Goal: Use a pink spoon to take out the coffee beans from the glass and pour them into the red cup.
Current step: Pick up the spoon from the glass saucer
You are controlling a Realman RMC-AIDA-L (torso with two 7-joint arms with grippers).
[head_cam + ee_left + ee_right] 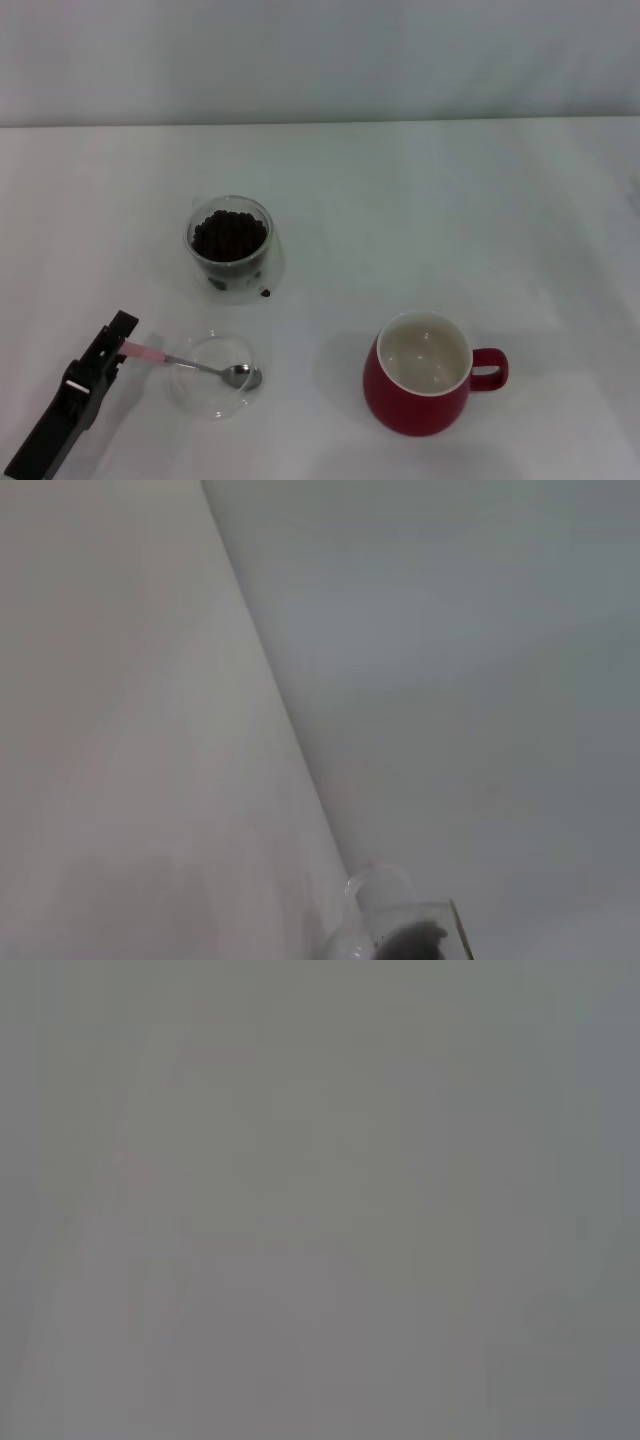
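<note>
A: Where is the left gripper (118,347)?
B: Near the front-left corner of the table (420,190), its black fingers still open but closing around the end of the pink spoon (190,364) by the pale handle.

A: And the spoon itself?
B: It runs from the gripper toward the table's middle. Its metal bowl lies inside a shallow clear glass dish (212,375), close to the dish's far-right rim.

A: What sits beyond the dish?
B: The glass (230,243), farther back toward the middle of the table, well apart from the dish. It holds a dark heap of coffee beans (229,234), and 1 loose bean (265,293) lies on the table just beside its base.

A: The red cup (425,375)?
B: Near the front edge, right of the dish and apart from it, upright, handle pointing to the right edge. Its cream inside looks bare of beans.

A: The right gripper?
B: It shows in no view; the right wrist view is only a grey blur.

A: The left wrist view?
B: Mostly table and wall, with the glass (400,925) at 1 edge.
</note>
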